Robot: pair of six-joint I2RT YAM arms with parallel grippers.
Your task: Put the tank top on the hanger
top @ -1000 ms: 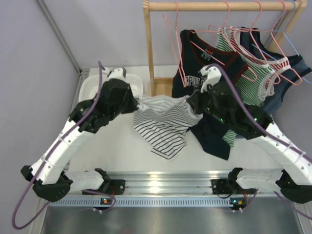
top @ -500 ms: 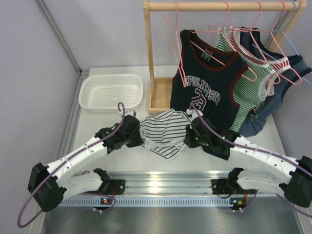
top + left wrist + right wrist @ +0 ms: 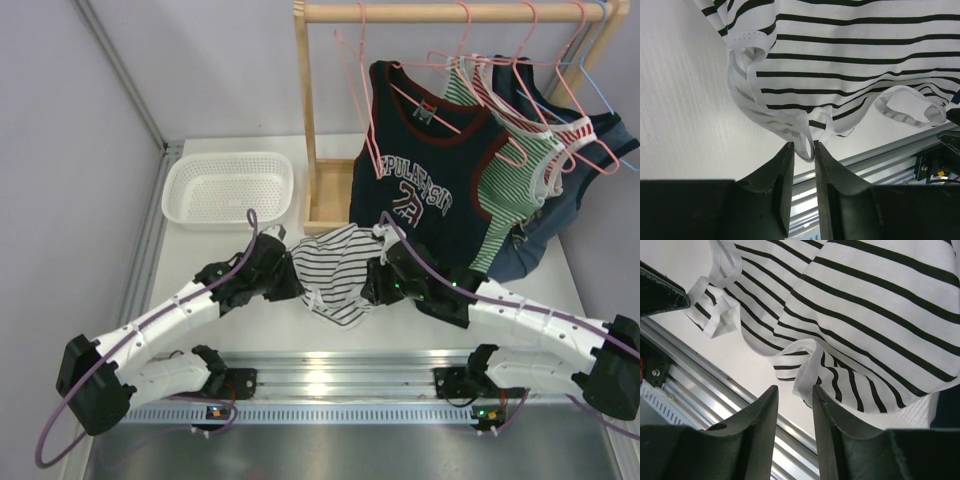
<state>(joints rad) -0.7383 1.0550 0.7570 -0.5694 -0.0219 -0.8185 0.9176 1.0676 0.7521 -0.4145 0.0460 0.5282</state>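
**Striped top lying on the worktop between both arms, hanger bare on the rail**

We see the white worktop with a wooden rail standing at its far side. The tank top lies slack between our two arms, bunched. It rests on the worktop just in front of the rail. The hanger, bare pink wire, hangs at the rail's left end, well apart from the top.

Our left gripper is opening its jaws to let go of a folded edge band of the top. Our right gripper stands a little wider, with a fold of hem lying between the tips. We judge it loose there too.

The knit looks light, soft and floppy. It will probably droop and fold wherever it is unsupported. We judge the shoulder straps the best hold, so that the neck opening spreads for the wire to pass through.
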